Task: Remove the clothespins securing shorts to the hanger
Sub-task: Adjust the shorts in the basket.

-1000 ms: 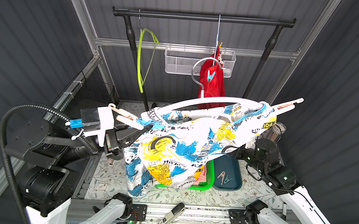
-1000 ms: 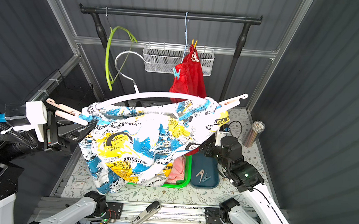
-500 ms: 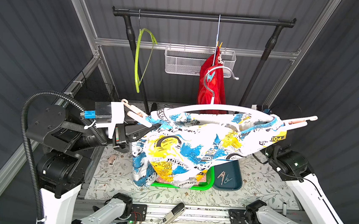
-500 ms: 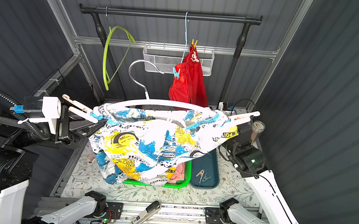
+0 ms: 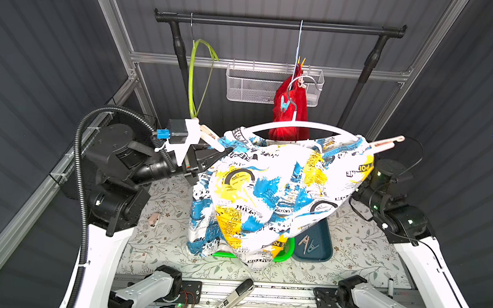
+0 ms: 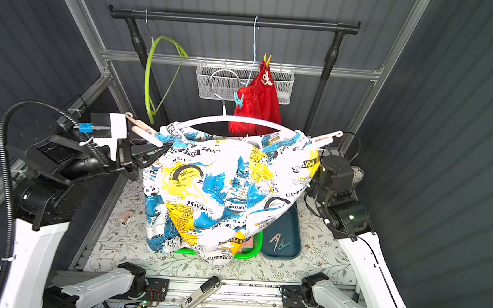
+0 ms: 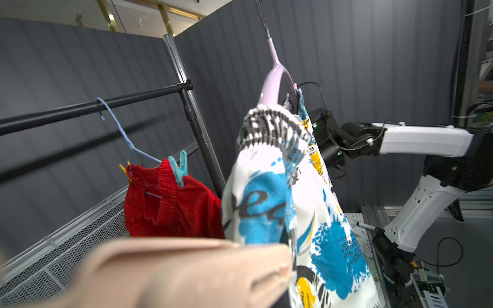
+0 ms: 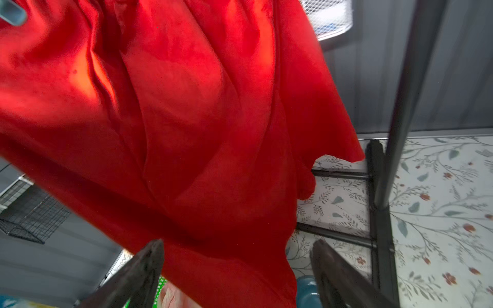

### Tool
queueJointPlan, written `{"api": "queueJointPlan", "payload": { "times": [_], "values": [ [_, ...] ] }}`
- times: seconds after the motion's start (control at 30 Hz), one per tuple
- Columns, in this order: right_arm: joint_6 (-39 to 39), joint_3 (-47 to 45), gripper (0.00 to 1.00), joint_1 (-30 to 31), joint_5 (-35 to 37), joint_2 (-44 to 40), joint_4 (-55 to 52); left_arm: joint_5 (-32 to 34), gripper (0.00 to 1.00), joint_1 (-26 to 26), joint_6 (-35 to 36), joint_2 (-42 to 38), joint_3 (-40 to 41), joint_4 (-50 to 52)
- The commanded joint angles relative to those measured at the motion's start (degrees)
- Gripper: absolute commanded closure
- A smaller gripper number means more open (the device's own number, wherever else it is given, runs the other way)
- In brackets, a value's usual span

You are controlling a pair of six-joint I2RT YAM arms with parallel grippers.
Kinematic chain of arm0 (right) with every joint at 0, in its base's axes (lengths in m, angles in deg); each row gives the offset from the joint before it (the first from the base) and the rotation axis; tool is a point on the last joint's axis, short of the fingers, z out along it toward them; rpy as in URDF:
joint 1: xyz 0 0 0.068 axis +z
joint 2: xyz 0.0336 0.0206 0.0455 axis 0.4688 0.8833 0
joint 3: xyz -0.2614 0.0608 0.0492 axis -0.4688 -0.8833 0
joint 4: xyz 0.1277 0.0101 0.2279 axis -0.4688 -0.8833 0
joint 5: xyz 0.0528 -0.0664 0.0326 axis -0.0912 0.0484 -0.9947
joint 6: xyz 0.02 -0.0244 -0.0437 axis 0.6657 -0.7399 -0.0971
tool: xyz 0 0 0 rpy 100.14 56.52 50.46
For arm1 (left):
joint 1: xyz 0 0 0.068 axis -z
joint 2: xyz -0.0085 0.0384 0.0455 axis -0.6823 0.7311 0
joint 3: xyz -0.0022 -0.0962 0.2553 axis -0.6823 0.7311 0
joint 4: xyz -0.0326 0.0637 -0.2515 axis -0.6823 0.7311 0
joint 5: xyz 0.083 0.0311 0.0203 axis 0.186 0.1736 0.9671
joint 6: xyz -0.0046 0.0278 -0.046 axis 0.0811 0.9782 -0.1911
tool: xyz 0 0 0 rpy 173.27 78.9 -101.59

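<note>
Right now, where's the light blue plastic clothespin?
In both top views, the light blue clothespin grips the left edge of the red fabric shorts hanging from the black back rail.

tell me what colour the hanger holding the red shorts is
Light blue; the hanger shows best in the left wrist view.

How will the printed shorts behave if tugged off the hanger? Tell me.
Probably floppy: the shorts drape in loose folds below the hanger. Likely light, since the thin hanger sits level. They may resist, as clothespins pinch both ends.
</note>
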Motion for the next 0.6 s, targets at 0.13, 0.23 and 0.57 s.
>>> {"api": "queueJointPlan", "payload": {
  "times": [0.13,0.23,0.57],
  "values": [
    [4.3,-4.7,0.15,-0.2,-6.8,-0.7,-3.2,10.5,1.0,0.1,3.0,-0.5,2.6,-9.7],
    [7.8,-9.8,0.16,-0.1,-10.3,-1.4,0.9,11.8,1.0,0.1,2.4,-1.7,5.2,-13.3],
    [23.1,-21.2,0.24,2.1,-15.1,0.7,12.6,24.7,1.0,0.1,-0.3,-12.5,22.4,-22.6]
  ]
}}
